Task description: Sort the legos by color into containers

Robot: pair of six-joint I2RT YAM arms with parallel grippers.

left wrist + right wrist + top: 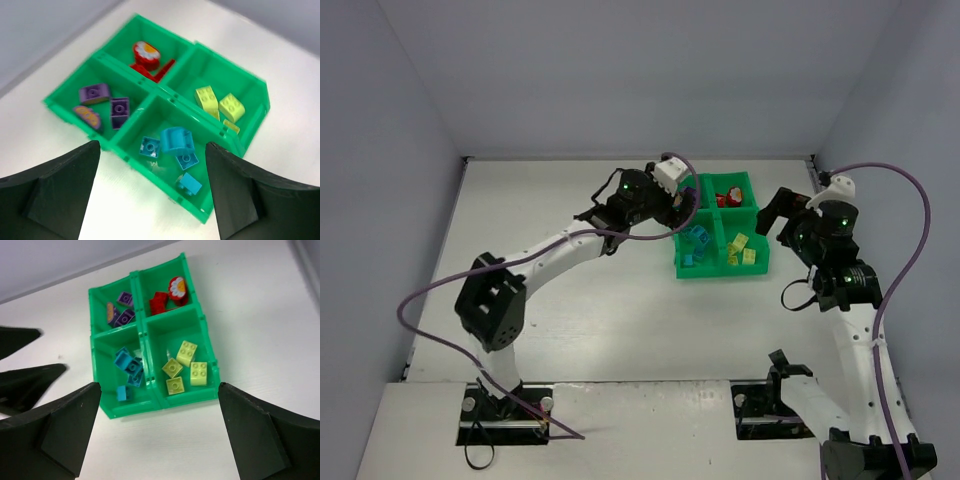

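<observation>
The left gripper (152,146) and right gripper (160,387) are hanging wide open, gripping nothing — both near the green tray (150,408). Inside, purple bricks (119,109), red bricks (146,52), blue bricks (176,141) and yellow bricks (231,106) are sitting in separate compartments.

Bright, even light, soft shadows; the left wrist view is slightly blurred, its near fingers (55,195) unfocused.

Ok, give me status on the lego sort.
Left gripper open, right gripper open, both empty. Legos in tray, one color per compartment. Nothing in the way.
</observation>
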